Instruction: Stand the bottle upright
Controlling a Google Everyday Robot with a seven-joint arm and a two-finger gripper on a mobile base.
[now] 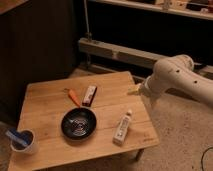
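The bottle (122, 128) lies on its side on the wooden table (50, 107), near the front right corner. It is slim and whitish, and its white cap points toward the back. My white arm (175, 75) reaches in from the right. My gripper (136, 91) hangs just off the table's right edge, behind and a little to the right of the bottle, and apart from it. It holds nothing that I can see.
A black pan (79, 123) sits left of the bottle. A red-and-white packet (89, 95) and an orange carrot (73, 96) lie behind the pan. A white cup (23, 142) holding a blue item stands at the front left corner. Dark shelving stands behind the table.
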